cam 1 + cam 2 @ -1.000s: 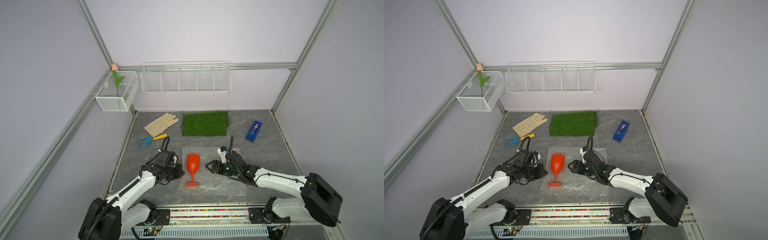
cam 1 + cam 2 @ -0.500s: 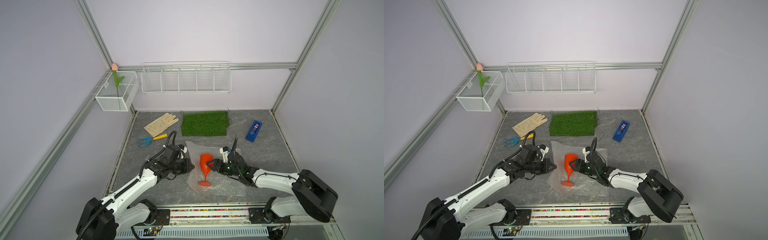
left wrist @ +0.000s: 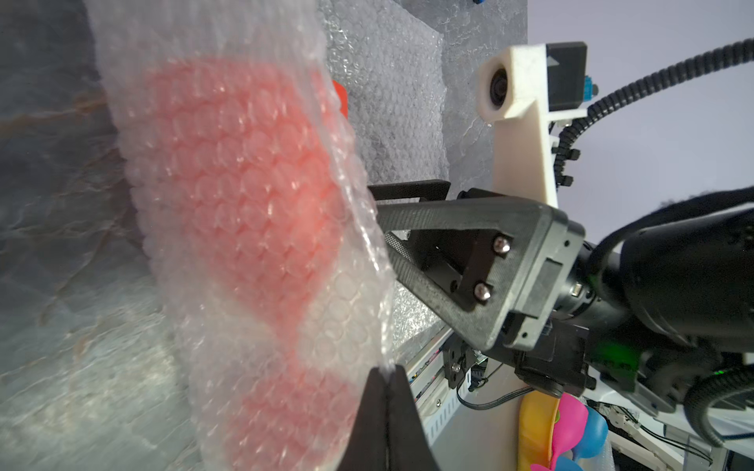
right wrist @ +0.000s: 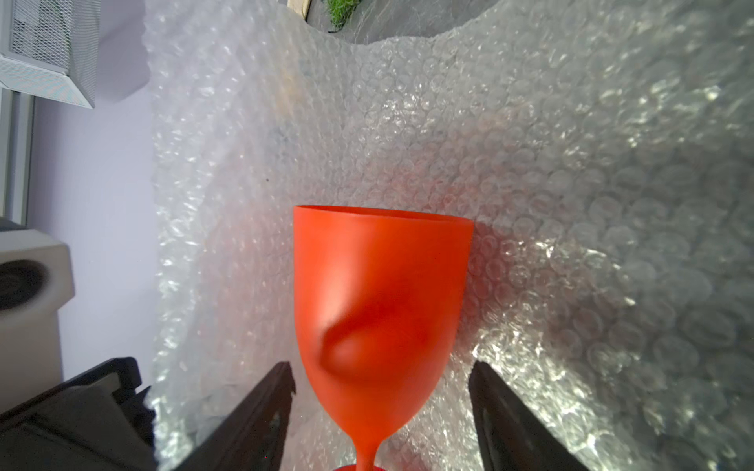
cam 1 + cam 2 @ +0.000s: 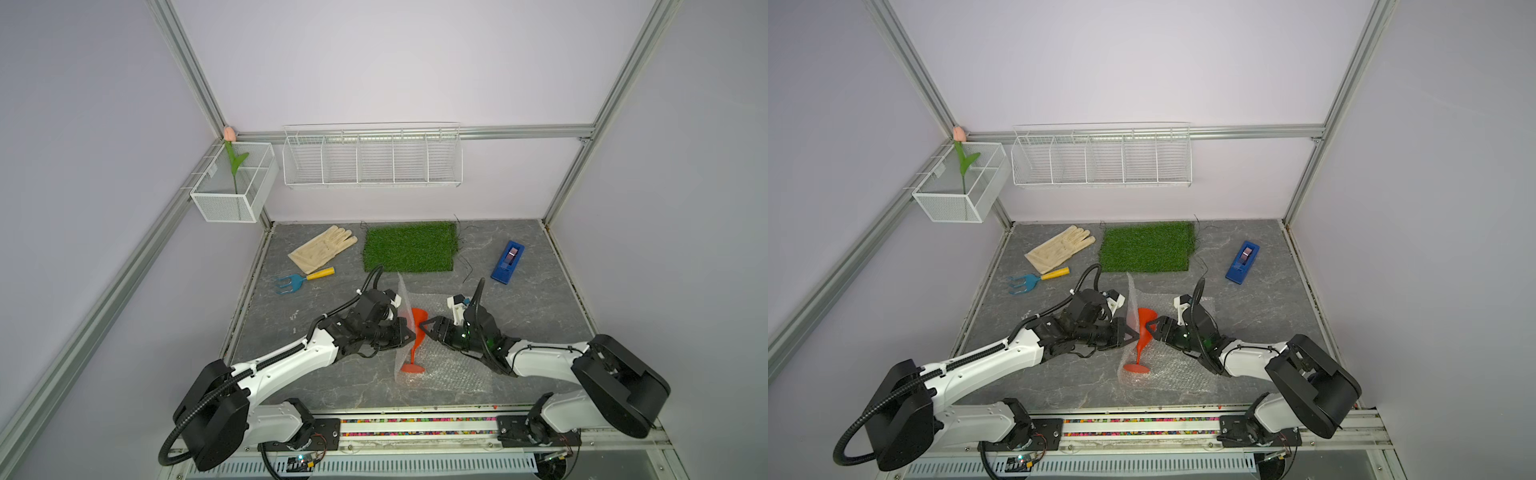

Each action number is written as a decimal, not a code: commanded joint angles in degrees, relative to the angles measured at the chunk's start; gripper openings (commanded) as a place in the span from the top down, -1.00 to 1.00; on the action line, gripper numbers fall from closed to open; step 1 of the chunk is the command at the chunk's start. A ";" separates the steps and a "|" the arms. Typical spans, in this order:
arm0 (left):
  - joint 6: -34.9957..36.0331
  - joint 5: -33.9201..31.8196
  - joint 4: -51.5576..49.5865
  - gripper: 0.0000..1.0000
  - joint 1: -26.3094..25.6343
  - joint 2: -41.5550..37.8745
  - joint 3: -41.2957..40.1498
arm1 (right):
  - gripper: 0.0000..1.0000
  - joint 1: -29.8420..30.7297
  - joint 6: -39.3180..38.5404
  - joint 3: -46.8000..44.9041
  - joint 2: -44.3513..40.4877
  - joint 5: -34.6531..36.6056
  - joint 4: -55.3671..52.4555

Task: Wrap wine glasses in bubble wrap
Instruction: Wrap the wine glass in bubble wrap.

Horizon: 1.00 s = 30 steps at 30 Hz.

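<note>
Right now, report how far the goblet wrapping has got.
Done: goblet lies on its side on the bubble wrap. In hand: left hand, shut on the sheet's edge, holds one side up against the cup; right hand open astride it. Left: covering the bare side.

Grey tabletop [image 5: 540, 316] (marbled) with glove [image 5: 323, 248], rake [image 5: 303, 279], turf [image 5: 409, 246], dispenser [image 5: 508, 262], bubble wrap [image 5: 453, 370]

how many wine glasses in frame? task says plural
1 on the table, more beyond its edge. The goblet lies on its side on the bubble wrap, with a raised flap of wrap against one side. No others on the table; nothing looks big enough to hide one.
</note>
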 commanded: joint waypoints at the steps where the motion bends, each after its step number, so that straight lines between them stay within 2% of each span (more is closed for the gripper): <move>1: -2.59 -1.64 4.21 1.00 -1.74 2.66 2.15 | -0.48 -0.46 -1.49 0.52 -5.00 0.63 -6.35; 6: -3.32 -0.68 7.48 1.00 -3.52 6.84 2.26 | -0.54 -0.63 -5.64 2.35 -16.36 6.54 -22.54; 11: -3.43 -0.03 9.92 1.00 -5.07 9.33 2.55 | -0.55 -0.94 -8.39 4.83 -20.91 7.32 -31.02; 14: -3.66 0.13 10.58 1.00 -5.52 10.38 2.60 | -0.54 -0.99 -9.56 6.04 -19.92 6.07 -31.11; 22: -3.74 -0.22 11.08 0.99 -6.08 11.10 2.13 | -0.46 -0.94 -12.13 11.58 -10.87 2.14 -29.07; 27: -3.83 -0.20 11.19 0.99 -6.33 11.15 2.22 | -0.22 -0.97 -12.24 12.75 -7.20 0.68 -27.55; 30: -3.74 -0.37 11.02 0.99 -6.36 10.93 2.24 | 0.00 -0.82 -12.05 12.30 -6.51 0.18 -26.67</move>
